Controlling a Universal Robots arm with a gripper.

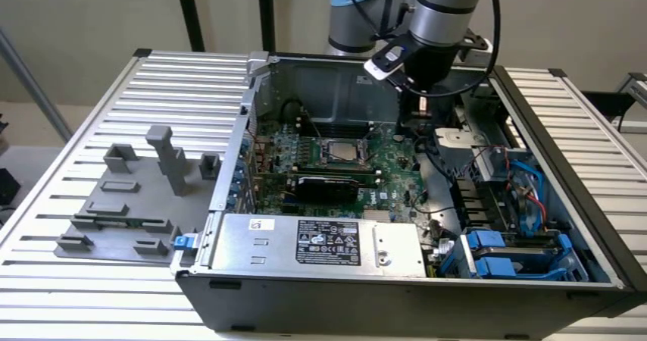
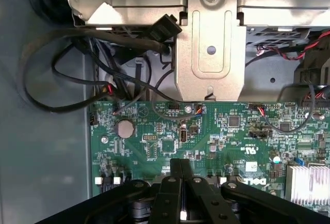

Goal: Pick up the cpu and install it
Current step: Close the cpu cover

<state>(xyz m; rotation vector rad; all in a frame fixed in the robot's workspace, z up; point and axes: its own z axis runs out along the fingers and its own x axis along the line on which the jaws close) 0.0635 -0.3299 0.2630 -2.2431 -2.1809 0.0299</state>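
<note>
1. Task status. In the exterior view I read the cpu as a silver square lying inside the black socket frame, near the middle of the board. The grey fixture blocks sit outside the case, at 9 o'clock from the socket, and I see no chip on them. My judgement is that pick-up and placement are done. I cannot confirm from here that the chip is fully seated or the socket locked.

2. Pincer. The gripper hangs inside the case at about 2 o'clock from the cpu, near it but apart. In the wrist view its fingers are pressed together with nothing between them, so it is closed and empty.

3. Exterior view. This view gives me the overall layout:
- the socket with the chip;
- the power supply at 6 o'clock from the socket;
- the arm's position relative to all of these.

4. Wrist view. This view gives the board directly below the fingers in detail:
- a coin cell;
- small connectors;
- a heatsink corner;
- black cables looped over the case floor;
- a folded metal bracket beyond the board edge.

It also settles the finger state, which the exterior view leaves unclear.
</note>
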